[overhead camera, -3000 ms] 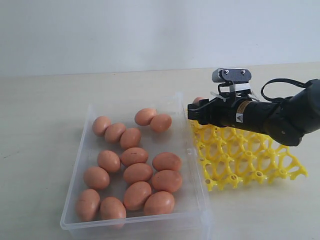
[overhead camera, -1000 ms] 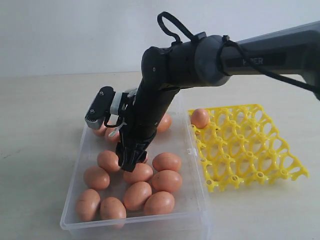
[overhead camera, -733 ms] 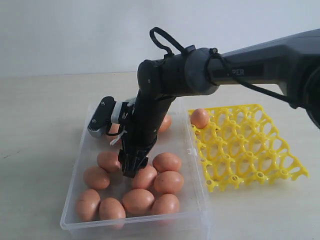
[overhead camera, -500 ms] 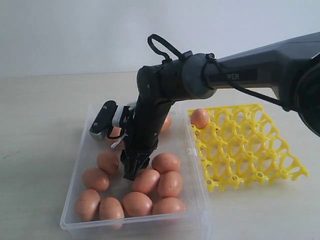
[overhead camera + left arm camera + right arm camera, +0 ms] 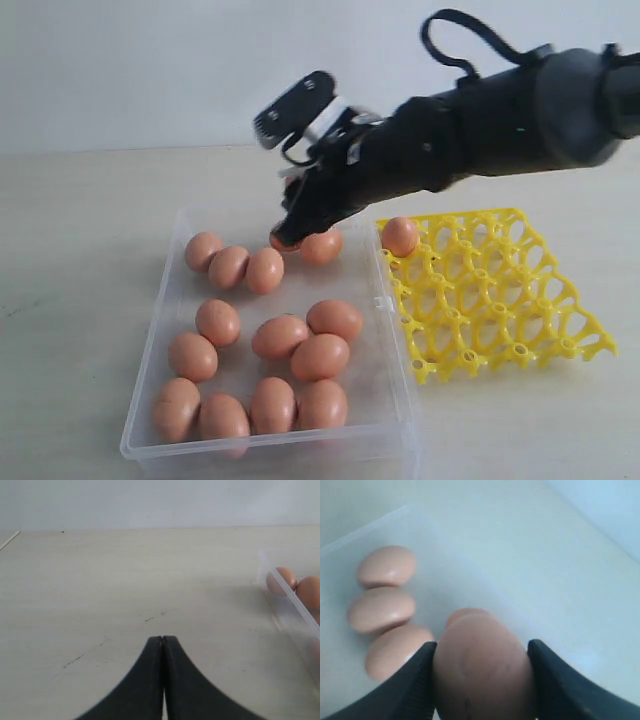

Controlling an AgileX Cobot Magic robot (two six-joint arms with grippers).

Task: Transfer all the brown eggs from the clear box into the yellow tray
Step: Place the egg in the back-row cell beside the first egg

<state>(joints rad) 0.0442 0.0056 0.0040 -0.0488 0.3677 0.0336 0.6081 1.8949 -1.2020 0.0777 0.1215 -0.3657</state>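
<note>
The right gripper (image 5: pixel 289 234) has its jaws parted just egg-wide and clamped on one brown egg (image 5: pixel 480 672), held over the far end of the clear box (image 5: pixel 352 282) close to its far wall and just beside another egg (image 5: pixel 321 245). The other brown eggs (image 5: pixel 280 337) lie in a far row and a near cluster with bare floor between, and the yellow tray (image 5: pixel 500 300), touching the box's right wall, has one egg (image 5: pixel 400 236) in its far corner cup beside the box. The left gripper (image 5: pixel 162 641) has its jaws pressed together over bare tabletop (image 5: pixel 125 580), apart from the box's wall.
</note>
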